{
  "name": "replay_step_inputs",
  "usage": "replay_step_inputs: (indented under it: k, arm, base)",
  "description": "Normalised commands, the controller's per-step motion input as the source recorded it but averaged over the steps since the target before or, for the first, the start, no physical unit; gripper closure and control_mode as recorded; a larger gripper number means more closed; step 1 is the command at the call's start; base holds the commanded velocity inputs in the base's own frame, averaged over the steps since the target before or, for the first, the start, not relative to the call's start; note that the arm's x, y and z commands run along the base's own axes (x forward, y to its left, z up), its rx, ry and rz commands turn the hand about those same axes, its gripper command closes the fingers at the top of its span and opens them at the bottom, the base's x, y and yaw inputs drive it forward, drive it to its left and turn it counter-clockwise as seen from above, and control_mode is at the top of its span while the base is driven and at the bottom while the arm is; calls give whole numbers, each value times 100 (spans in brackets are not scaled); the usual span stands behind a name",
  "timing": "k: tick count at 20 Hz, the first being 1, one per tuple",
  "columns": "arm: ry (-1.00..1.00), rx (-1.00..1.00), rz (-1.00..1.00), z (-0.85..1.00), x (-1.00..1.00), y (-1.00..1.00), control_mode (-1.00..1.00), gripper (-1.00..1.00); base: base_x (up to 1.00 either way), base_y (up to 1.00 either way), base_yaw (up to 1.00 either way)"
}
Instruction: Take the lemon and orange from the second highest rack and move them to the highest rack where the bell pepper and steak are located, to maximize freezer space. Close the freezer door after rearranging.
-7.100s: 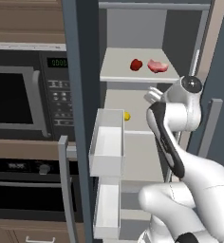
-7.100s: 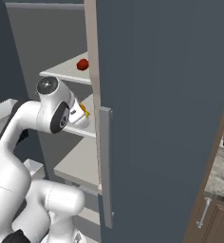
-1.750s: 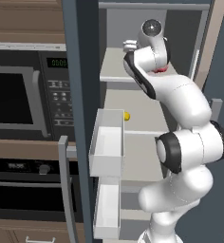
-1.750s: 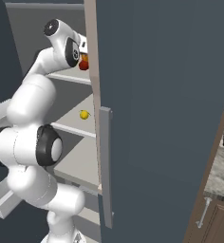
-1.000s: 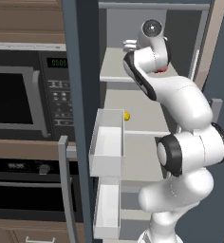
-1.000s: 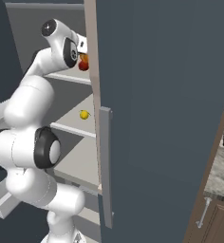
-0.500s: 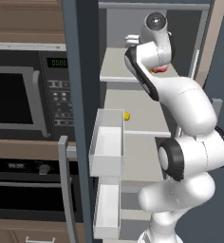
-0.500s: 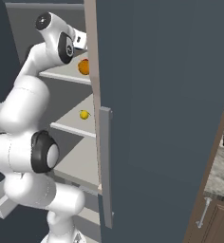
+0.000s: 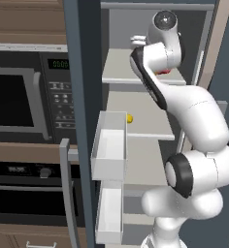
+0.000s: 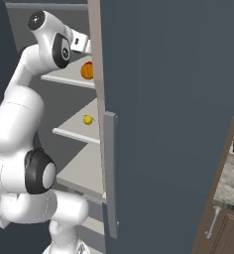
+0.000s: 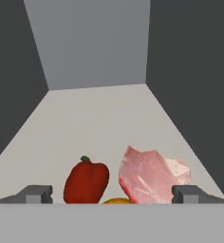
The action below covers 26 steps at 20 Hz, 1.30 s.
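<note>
End effector (image 11: 112,194) spread wide and empty up at the top rack, orange (image 10: 87,71) released there, and the lemon (image 10: 88,119) sits one shelf straight below, lower centre-left of the right base view, next in line.

The writing includes a row of green digits on the microwave (image 9: 26,99) display (image 9: 58,64), too blurred to read surely.

I see flat, even rendered lighting, no glare or blur; freezer (image 11: 97,42) interior reads dim grey, side walls darker, shadows faint.
</note>
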Motion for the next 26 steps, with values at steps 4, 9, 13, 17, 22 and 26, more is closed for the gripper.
replay_step_inputs:
  k: [4, 9, 13, 17, 22, 26]
  arm:
    - [0, 0, 0, 0, -38, 0, -100, -100]
    - [0, 0, 0, -5, -34, 0, -100, -100]
    - [0, 0, 3, -16, -40, 0, -100, -100]
    - [0, 0, 6, -24, -45, 1, -100, -100]
    - [0, 0, 9, -33, -45, 8, -100, -100]
    - [3, 0, 9, -38, -42, 11, -100, -100]
  base:
    - [0, 0, 0]
    - [0, 0, 0]
    - [0, 0, 0]
    - [0, 0, 0]
    - [0, 0, 0]
    - [0, 0, 0]
